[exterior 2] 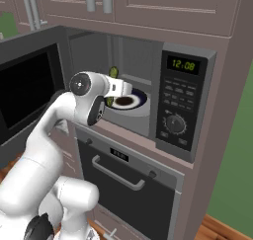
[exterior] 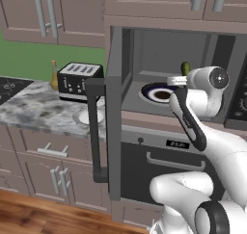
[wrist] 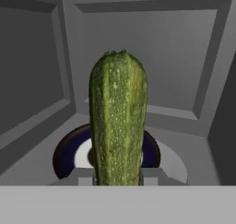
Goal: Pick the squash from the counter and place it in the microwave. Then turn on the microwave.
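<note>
The dark green squash (wrist: 119,121) stands upright between my fingers, with my gripper (wrist: 118,178) shut around its middle. It hangs inside the open microwave (exterior: 164,50), just above the dark-rimmed plate (wrist: 69,154) on the floor of the cavity. From the left base the squash (exterior: 185,68) sticks up above the gripper (exterior: 179,80) at the cavity mouth. From the right base the squash (exterior 2: 113,72) pokes up behind the gripper (exterior 2: 117,84). The control panel (exterior 2: 180,105) with green display and round knob sits right of the cavity.
The microwave door (exterior: 113,108) is swung wide open to the left. Below is the oven (exterior 2: 128,175) with its horizontal handle. On the counter (exterior: 34,108) stand a black toaster (exterior: 77,80), an amber bottle (exterior: 54,74) and a white plate (exterior: 84,116).
</note>
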Robot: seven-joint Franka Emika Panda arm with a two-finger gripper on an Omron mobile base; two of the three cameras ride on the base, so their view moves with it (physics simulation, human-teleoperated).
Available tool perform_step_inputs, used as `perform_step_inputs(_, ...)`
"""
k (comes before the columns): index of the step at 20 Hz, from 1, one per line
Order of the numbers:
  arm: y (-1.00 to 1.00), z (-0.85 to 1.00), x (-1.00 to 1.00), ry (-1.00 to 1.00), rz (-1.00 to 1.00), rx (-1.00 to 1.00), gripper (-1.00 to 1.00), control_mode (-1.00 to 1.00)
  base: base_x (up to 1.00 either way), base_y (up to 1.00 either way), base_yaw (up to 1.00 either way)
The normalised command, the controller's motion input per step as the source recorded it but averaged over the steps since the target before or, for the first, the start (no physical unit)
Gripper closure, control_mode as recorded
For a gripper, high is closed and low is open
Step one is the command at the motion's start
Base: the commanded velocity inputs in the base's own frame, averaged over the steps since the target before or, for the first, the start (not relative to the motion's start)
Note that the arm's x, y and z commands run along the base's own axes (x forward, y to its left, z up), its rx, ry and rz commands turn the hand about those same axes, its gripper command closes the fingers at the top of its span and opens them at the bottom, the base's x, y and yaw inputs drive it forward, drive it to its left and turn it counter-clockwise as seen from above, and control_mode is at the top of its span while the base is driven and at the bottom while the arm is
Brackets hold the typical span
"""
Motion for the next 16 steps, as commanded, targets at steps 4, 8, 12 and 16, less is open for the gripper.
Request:
perform_step_inputs(4, 0.00, -0.25, 0.43, 0.00, 0.00, 0.00, 1.00, -1.00, 0.00, 0.00, 0.00)
perform_step_inputs(8, -0.03, -0.25, 0.39, -0.01, 0.02, 0.00, 1.00, -1.00, 0.00, 0.00, 0.00)
perform_step_inputs(12, -0.04, -0.25, 0.39, -0.02, 0.02, 0.00, 1.00, -1.00, 0.00, 0.00, 0.00)
perform_step_inputs(16, -0.06, -0.14, 0.46, -0.01, 0.01, 0.00, 1.00, -1.00, 0.00, 0.00, 0.00)
